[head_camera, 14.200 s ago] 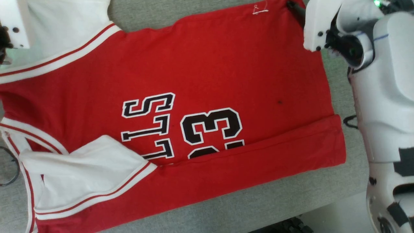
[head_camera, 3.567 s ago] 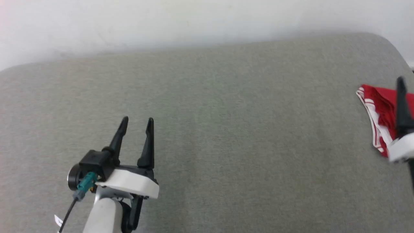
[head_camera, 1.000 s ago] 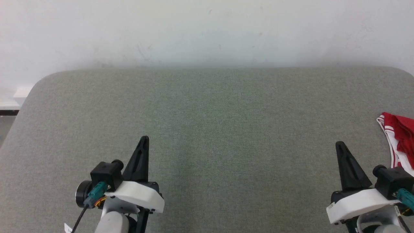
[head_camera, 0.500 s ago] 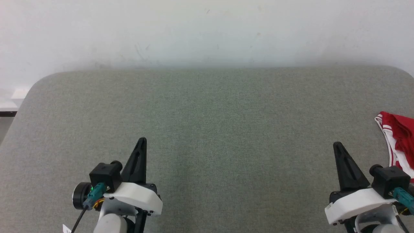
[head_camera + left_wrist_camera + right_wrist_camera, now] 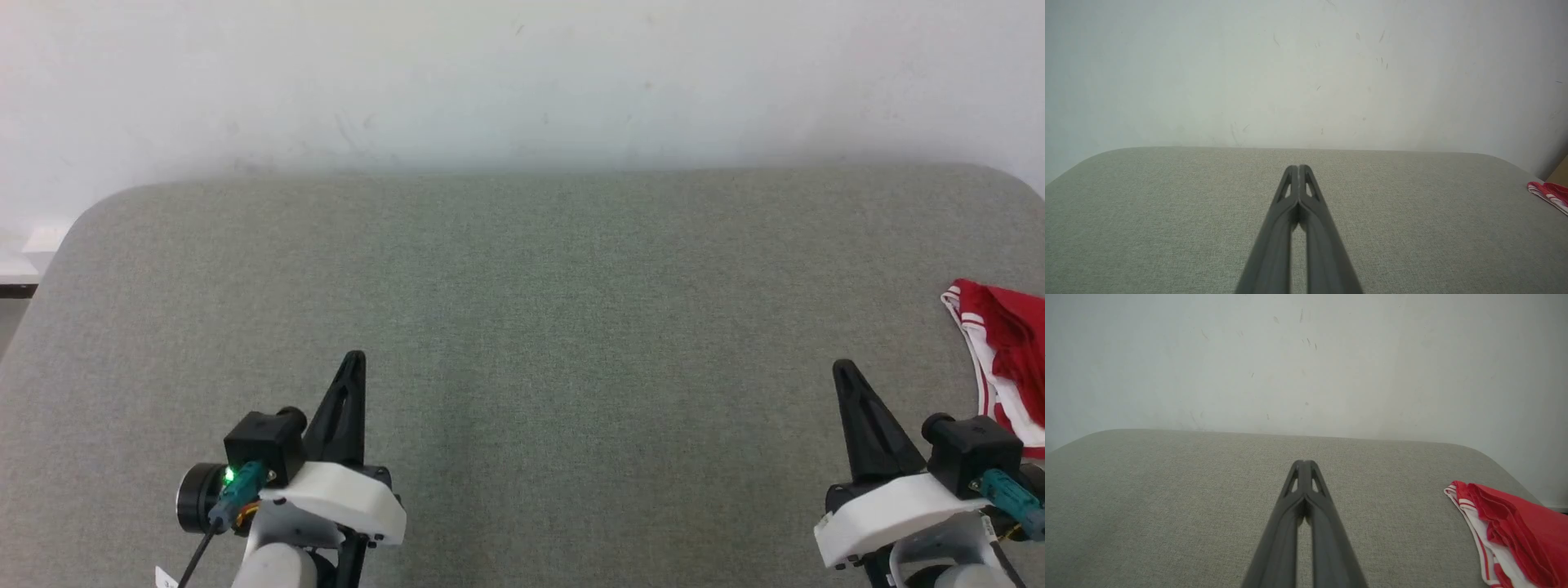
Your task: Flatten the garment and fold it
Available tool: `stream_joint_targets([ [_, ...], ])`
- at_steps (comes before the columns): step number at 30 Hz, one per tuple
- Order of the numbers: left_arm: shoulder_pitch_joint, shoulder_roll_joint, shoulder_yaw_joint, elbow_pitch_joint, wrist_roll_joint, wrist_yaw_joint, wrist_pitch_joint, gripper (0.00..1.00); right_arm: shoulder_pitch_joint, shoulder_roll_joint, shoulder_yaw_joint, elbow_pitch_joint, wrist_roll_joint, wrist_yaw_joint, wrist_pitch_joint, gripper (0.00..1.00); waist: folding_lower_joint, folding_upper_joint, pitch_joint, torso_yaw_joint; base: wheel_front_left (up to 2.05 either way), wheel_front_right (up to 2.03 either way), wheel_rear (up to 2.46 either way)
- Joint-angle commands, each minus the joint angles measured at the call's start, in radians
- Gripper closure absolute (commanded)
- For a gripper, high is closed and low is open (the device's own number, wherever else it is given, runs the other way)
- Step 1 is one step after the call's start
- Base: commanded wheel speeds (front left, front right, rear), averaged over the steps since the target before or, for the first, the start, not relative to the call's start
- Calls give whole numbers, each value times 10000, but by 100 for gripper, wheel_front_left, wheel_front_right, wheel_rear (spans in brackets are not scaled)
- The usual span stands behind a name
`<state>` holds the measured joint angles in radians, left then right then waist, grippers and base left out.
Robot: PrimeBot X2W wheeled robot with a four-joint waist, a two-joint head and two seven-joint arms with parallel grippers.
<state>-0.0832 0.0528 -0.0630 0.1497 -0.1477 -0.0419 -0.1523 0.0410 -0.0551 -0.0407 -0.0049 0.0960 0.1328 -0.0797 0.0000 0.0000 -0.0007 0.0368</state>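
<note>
The red garment (image 5: pixel 1002 359) with white striped trim lies folded at the right edge of the grey padded surface (image 5: pixel 522 310), partly cut off by the picture's edge. It shows too in the right wrist view (image 5: pixel 1515 531) and, small, at the far right of the left wrist view (image 5: pixel 1549 192). My right gripper (image 5: pixel 841 371) hovers just left of the garment, apart from it, shut and holding nothing. Far from the garment, my left gripper (image 5: pixel 356 359) sits at the lower left, also shut and empty. Both pairs of fingers (image 5: pixel 1298 169) (image 5: pixel 1303 463) are pressed together at the tips.
A white wall (image 5: pixel 522 73) rises behind the surface's far edge. The surface has rounded far corners. At the left edge a strip of floor and a dark band (image 5: pixel 16 286) show. A brown box corner (image 5: pixel 1560 175) sits by the wall at the right.
Both grippers have risen higher above the surface, and the garment's place has shifted a little left with the camera. Nothing was grasped or let go.
</note>
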Motion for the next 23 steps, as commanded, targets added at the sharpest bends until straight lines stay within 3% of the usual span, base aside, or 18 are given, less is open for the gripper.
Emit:
stream_joint_targets([
  [1,140,-11,63,-86,146,68,48,100,-143,21,21,17,-88,-9,29,100,0,0,0,-6,0,0,0],
  [23,350,-16,235,-515,551,175,496,100,-224,29,139,27,-353,-12,263,100,0,0,2,-116,0,0,0],
])
